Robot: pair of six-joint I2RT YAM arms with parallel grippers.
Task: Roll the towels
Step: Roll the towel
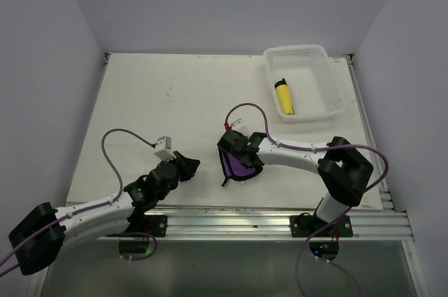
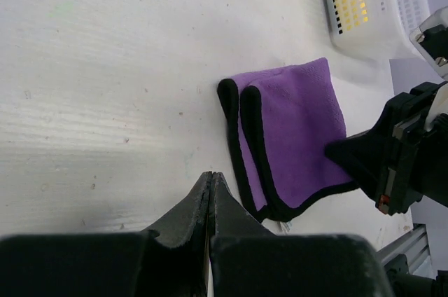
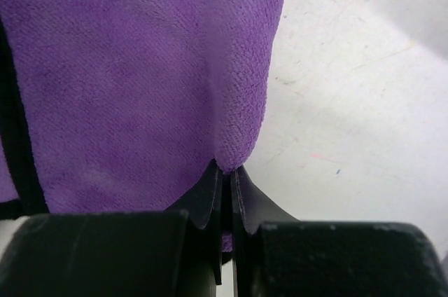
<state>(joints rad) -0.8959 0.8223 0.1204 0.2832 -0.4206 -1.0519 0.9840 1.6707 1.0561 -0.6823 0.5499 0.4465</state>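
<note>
Table (image 1: 154, 101) bears one purple towel (image 2: 294, 129), one basket (image 1: 318, 83) holding one yellow bottle (image 1: 284, 97).

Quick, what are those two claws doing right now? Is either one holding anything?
Left gripper: closed, holding nothing.
Right gripper: closed, pinching the edge of the purple towel.

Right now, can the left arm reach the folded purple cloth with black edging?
Probably yes: bare table lies between the shut left gripper and the purple cloth; the right gripper pinches its far side.
</note>
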